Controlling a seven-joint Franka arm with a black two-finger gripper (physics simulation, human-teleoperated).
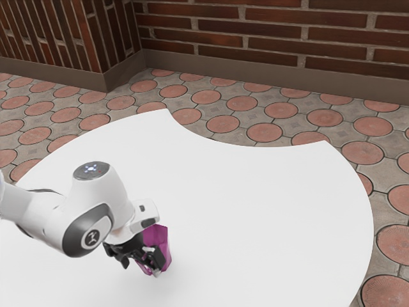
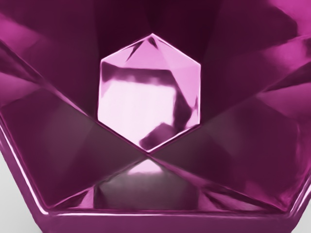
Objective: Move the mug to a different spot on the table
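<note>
A glossy magenta mug (image 1: 160, 244) with flat, hexagonal facets is near the front of the white table (image 1: 255, 204), toward the exterior view's left. My gripper (image 1: 148, 259) is down over its rim, with black fingers (image 1: 139, 256) against its wall, shut on it. The mug leans at the same angle as my hand. In the wrist view I look straight down into the mug (image 2: 150, 92), with its pale hexagonal bottom in the middle and its dark walls all around.
The round white table stretches wide to the exterior view's right and to the back. Its edge curves along the right and back. Beyond it lie a tiled floor (image 1: 268, 109) and a brick wall (image 1: 255, 32).
</note>
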